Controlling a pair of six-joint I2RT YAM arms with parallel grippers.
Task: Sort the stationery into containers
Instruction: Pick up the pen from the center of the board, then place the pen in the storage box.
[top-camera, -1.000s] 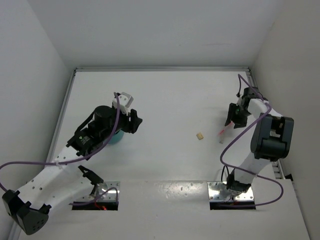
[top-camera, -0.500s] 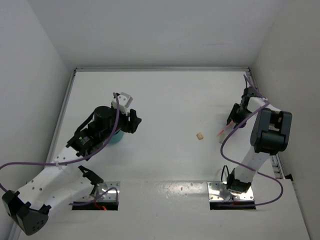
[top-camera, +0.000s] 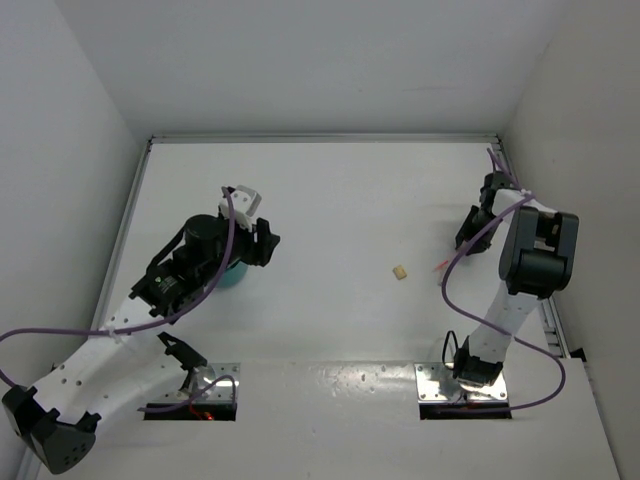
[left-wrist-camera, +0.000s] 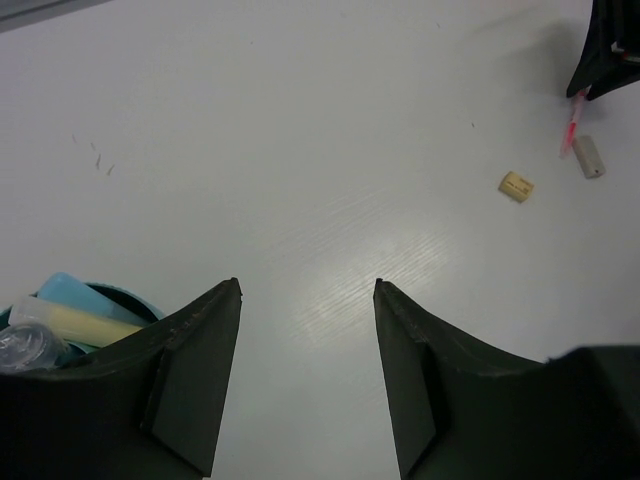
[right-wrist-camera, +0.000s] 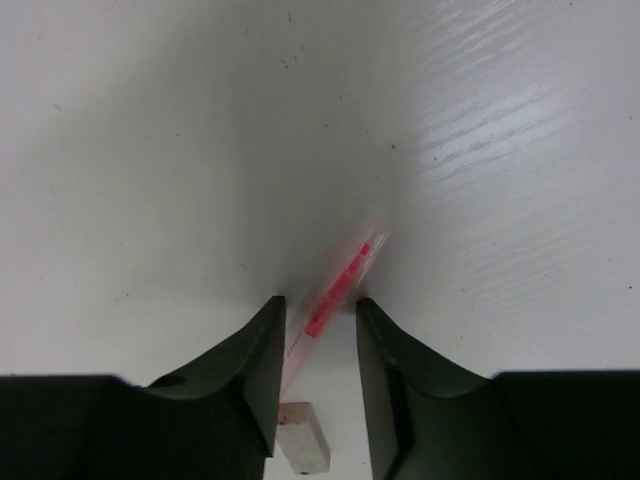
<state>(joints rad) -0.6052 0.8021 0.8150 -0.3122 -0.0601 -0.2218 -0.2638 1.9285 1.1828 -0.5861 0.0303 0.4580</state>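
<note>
A thin clear pen with a pink core (right-wrist-camera: 340, 275) lies on the white table at the right; it also shows in the top view (top-camera: 442, 266). My right gripper (right-wrist-camera: 320, 312) is open and low over it, one finger on each side of the pen's lower half, not closed on it. The teal container (top-camera: 230, 276) stands at the left, mostly hidden under my left arm. The left wrist view shows its rim (left-wrist-camera: 120, 295) with a blue marker (left-wrist-camera: 68, 290), a yellow marker (left-wrist-camera: 95, 327) and a clear pen (left-wrist-camera: 22, 348) inside. My left gripper (left-wrist-camera: 305, 292) is open and empty beside it.
A small white block (right-wrist-camera: 305, 447) lies just below the pen, between the right fingers' bases. A small tan piece (top-camera: 400, 271) lies mid-table, also seen in the left wrist view (left-wrist-camera: 516, 186). Walls close the table at left, back and right.
The right arm has come down a little and its gripper has turned over the pen. The left gripper has shifted slightly left. The pen has not moved.
</note>
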